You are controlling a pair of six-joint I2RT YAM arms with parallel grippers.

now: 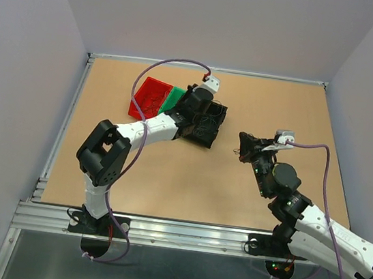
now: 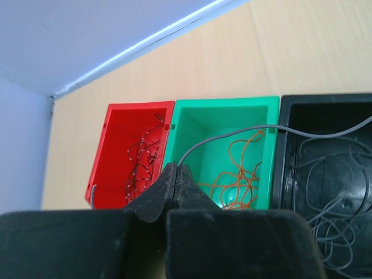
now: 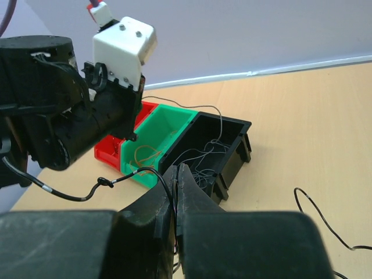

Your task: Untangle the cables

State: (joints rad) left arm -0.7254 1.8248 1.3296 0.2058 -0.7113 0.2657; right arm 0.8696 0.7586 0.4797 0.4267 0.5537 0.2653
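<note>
The left tool [image 2: 176, 170] is being held closed on a grey cable [image 2: 232, 132], which is arching from the tips across into the black bin [image 2: 325, 100], where more grey cables [image 2: 331, 192] are lying. The right tool [image 3: 176, 173] is being held closed on a dark cable [image 3: 104, 183] with a knot, above the counter [image 1: 167, 185]. Orange cables [image 2: 238, 174] are lying in the green bin [image 2: 221, 104] and dark cables [image 2: 142, 160] in the red bin [image 2: 116, 133]. The three bins are standing side by side. An end of the cable [image 3: 317, 218] in the right tool is hanging in the air above the counter, apart from the bins.
</note>
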